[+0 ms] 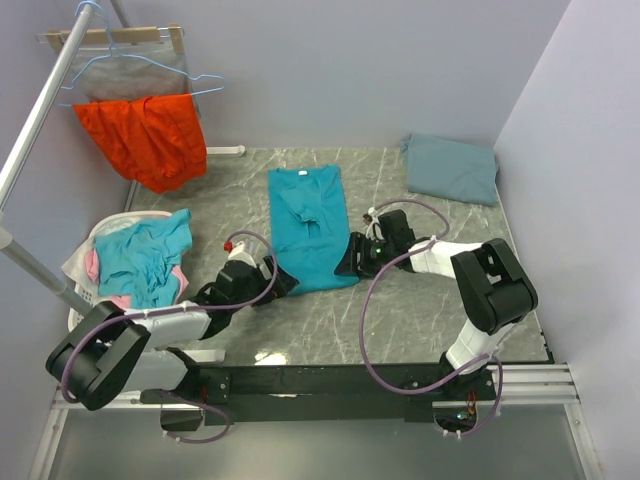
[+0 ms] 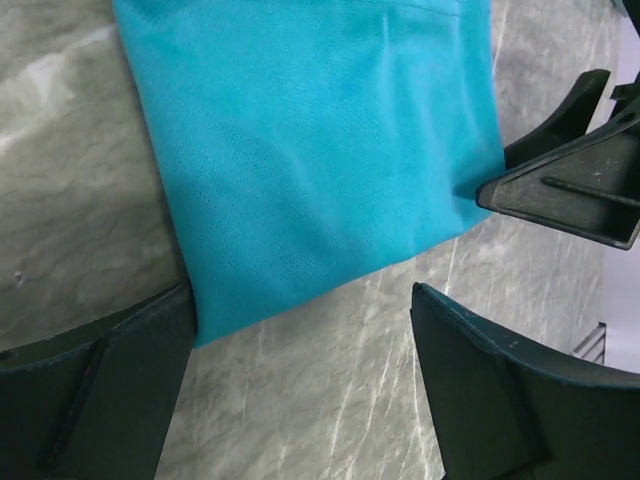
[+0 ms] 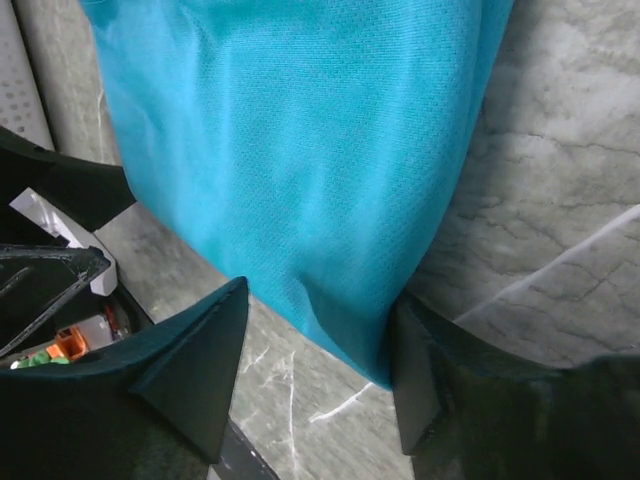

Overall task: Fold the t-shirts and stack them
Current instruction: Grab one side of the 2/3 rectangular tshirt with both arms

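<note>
The bright teal t-shirt (image 1: pixel 310 225) lies on the table folded into a long strip, collar at the far end. Both grippers sit low at its near hem. My left gripper (image 1: pixel 283 281) is open at the near left corner; in the left wrist view (image 2: pixel 300 390) the teal cloth (image 2: pixel 310 150) reaches its left finger (image 2: pixel 100 400). My right gripper (image 1: pixel 352 258) is open at the near right corner; in the right wrist view (image 3: pixel 320 370) the cloth corner (image 3: pixel 300 170) lies between the fingers and touches one finger (image 3: pixel 440 390). The slate grey-blue t-shirt (image 1: pixel 452 168) lies folded at the back right.
A white basket (image 1: pixel 82 262) at the left holds crumpled teal and pink clothes. An orange-red garment (image 1: pixel 145 135) hangs on a rack at the back left. The table is grey marble (image 1: pixel 430 300). Walls close in at the back and right.
</note>
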### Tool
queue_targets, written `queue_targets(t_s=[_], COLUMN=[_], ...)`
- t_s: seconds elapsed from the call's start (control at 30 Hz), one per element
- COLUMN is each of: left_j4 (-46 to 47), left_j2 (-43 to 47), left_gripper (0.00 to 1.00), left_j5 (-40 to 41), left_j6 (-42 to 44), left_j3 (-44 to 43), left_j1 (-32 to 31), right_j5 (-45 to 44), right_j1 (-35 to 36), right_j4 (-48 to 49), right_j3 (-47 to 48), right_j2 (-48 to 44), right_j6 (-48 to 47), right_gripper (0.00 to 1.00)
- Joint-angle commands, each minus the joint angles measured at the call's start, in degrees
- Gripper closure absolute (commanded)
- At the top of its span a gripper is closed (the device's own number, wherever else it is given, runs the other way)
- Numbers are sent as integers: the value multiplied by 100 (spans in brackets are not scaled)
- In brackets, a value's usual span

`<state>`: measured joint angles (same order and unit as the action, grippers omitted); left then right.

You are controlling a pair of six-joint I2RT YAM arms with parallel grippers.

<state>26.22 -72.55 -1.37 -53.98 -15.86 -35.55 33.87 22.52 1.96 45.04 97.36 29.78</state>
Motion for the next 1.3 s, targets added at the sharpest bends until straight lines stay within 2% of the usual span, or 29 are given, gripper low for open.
queue_targets(t_s=[0.0, 0.03, 0.07, 0.13, 0.17, 0.4, 0.43, 0.47, 0.5, 0.57, 0.67, 0.87, 1.07, 1.27], left_j4=[-1119, -1128, -1110, -1136, -1136, -1110, -1162, -1198, -1241, -1460, -2179, -3006, -4018, -4617], left_j2=[-22, -22, -31, -48, -66, -329, -321, -303, -216, -119, 4, 626, 1681, 2192], left_gripper=[11, 14, 24, 35, 44, 75, 79, 91, 98, 99, 99, 99, 99, 99], left_j5=[330, 347, 365, 409, 435, 550, 541, 532, 515, 576, 927, 928, 1033, 1138], left_j6=[45, 54, 45, 28, 36, 273, 308, 326, 326, 283, 151, -464, -1044, -1370], left_j3=[197, 197, 214, 206, 197, -22, -40, -40, -40, -40, -277, -348, -348, -401], left_j1=[-40, -31, -31, -48, -57, -101, -119, -154, -180, -355, -758, -1585, -2192, -2571], right_j5=[-354, -389, -416, -416, -407, -267, -275, -275, -284, -293, -302, -442, -758, -768], right_j1=[86, 86, 86, 94, 86, 129, 138, 156, 156, 156, 191, 463, 779, 964], right_j4=[-222, -239, -248, -257, -231, -204, -204, -204, -213, -204, -292, -608, -1048, -1584], right_j3=[-276, -285, -302, -329, -364, -487, -522, -540, -566, -671, -856, -1330, -2059, -2420], right_j2=[196, 161, 126, 55, 29, -77, -129, -165, -200, -375, -691, -1447, -2800, -4258], right_j6=[2, 1, 10, 19, 19, 45, 37, 28, 37, 37, 46, 151, 563, 1012], right_gripper=[42, 50, 55, 67, 70, 85, 90, 91, 92, 99, 98, 96, 94, 91])
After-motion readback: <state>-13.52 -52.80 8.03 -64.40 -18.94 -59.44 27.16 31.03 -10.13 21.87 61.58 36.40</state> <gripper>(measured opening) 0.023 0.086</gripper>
